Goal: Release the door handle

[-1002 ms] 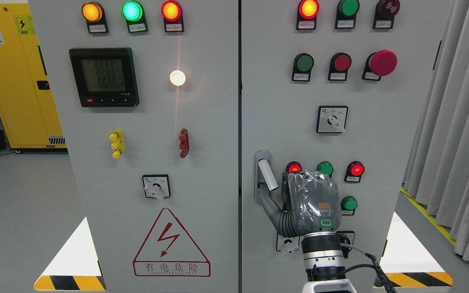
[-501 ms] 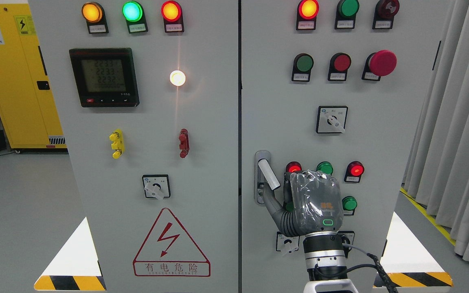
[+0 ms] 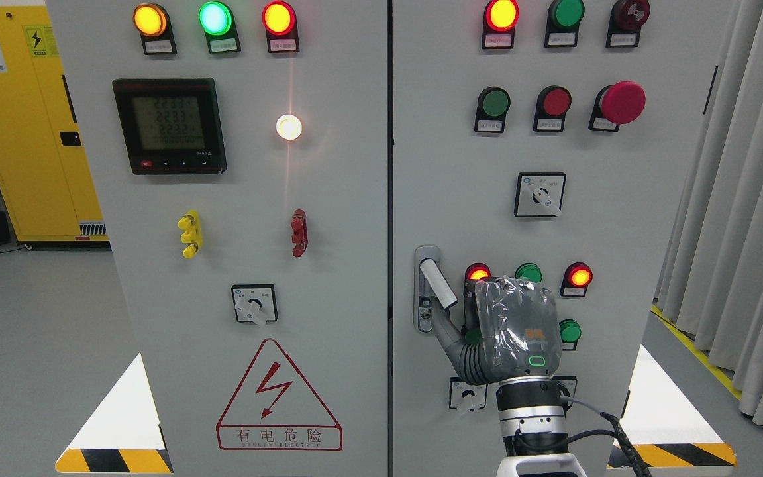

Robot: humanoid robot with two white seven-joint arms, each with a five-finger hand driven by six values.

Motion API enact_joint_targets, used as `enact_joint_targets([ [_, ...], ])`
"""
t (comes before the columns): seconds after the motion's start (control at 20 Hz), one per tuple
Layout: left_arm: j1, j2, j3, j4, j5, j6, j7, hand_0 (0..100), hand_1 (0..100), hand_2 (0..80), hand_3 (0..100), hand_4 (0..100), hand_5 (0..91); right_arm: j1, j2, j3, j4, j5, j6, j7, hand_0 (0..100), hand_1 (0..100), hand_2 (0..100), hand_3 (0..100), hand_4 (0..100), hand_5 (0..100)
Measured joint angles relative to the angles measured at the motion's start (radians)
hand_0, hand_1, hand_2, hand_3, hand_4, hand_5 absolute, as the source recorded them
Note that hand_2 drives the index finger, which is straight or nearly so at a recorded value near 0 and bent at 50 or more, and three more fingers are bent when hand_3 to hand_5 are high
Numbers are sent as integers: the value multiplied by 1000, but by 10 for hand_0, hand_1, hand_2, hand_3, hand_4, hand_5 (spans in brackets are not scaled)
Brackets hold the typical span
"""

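The silver door handle (image 3: 438, 282) sticks out tilted from its lock plate (image 3: 425, 265) on the right cabinet door (image 3: 461, 165), near the door's left edge. My right hand (image 3: 456, 311), its back wrapped in grey plastic, hovers just right of and below the handle. Its thumb (image 3: 446, 330) stretches out up and to the left beneath the handle's lower end. The thumb touches the handle from behind, and nothing is held. Most of the other fingers hide behind the back of the hand. No left arm shows.
Lit red and green buttons (image 3: 580, 276) surround the hand, with a rotary switch (image 3: 540, 195) above and a red mushroom stop button (image 3: 622, 102) higher up. The left door carries a meter (image 3: 169, 126) and a hazard sign (image 3: 279, 397). Grey curtains (image 3: 739, 199) hang at right, a yellow cabinet (image 3: 24, 119) at far left.
My right hand has drifted slightly right. The thumb is still behind the handle's lower end. The handle stays tilted out.
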Motion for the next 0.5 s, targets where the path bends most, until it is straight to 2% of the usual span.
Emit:
enact_joint_targets([
  [0.5,0,0,0,0,0,0,0,120,556,0,0,0,0,0,-1,-4,-4,0,0,3,658,422,931,1000,984,981],
])
